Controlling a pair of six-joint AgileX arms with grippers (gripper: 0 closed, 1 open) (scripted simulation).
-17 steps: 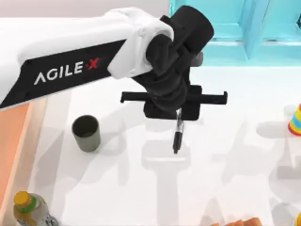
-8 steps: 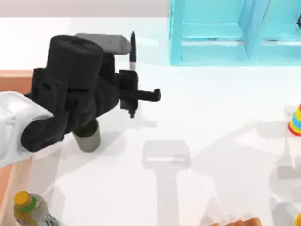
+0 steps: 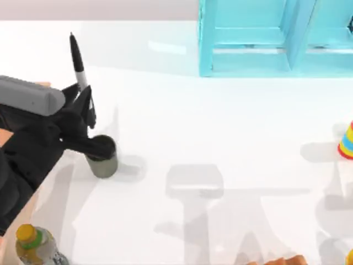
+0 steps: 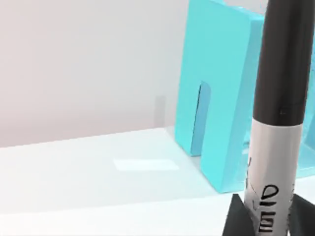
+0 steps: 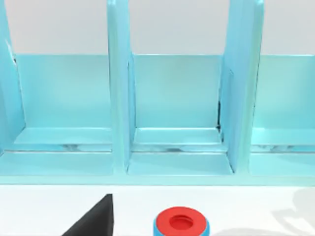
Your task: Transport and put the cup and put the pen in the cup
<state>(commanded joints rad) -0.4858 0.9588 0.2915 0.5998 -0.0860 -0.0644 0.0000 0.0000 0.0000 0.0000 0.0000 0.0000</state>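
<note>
Pen (image 3: 78,65) first: the slim black marker is pinched in the left hand (image 3: 85,102) at the left side of the tabletop (image 3: 220,138), well up off the surface and just behind the cup (image 3: 102,158) in the top view. The hand's two dark fingers (image 4: 236,219) press against the lower part of the white printed barrel, as the left wrist view shows, so the grip sits low on the marker and most of its length stands free above the pinch. Its long axis runs close to upright, leaning a little toward the far left of the tabletop; one slim black end points up and away, and the dark lower end shows just below the fingers, but I cannot tell which is the cap. Holding it near vertical makes sense for the job in hand, I judge: the olive-grey cup stands upright with its dark mouth facing up, and a marker longer than the cup is deep has to go in end-first from above. Part of the black hand overlaps the cup's rim in the top view, but whether it touches the cup or only hangs over it cannot be told. The pen is not yet in the cup. A yellow-capped bottle (image 3: 30,243) stands near the front left corner, apart from the cup. The right wrist view faces a blue shelf rack (image 5: 177,108) with a red-topped ring (image 5: 180,223) in front of it.
</note>
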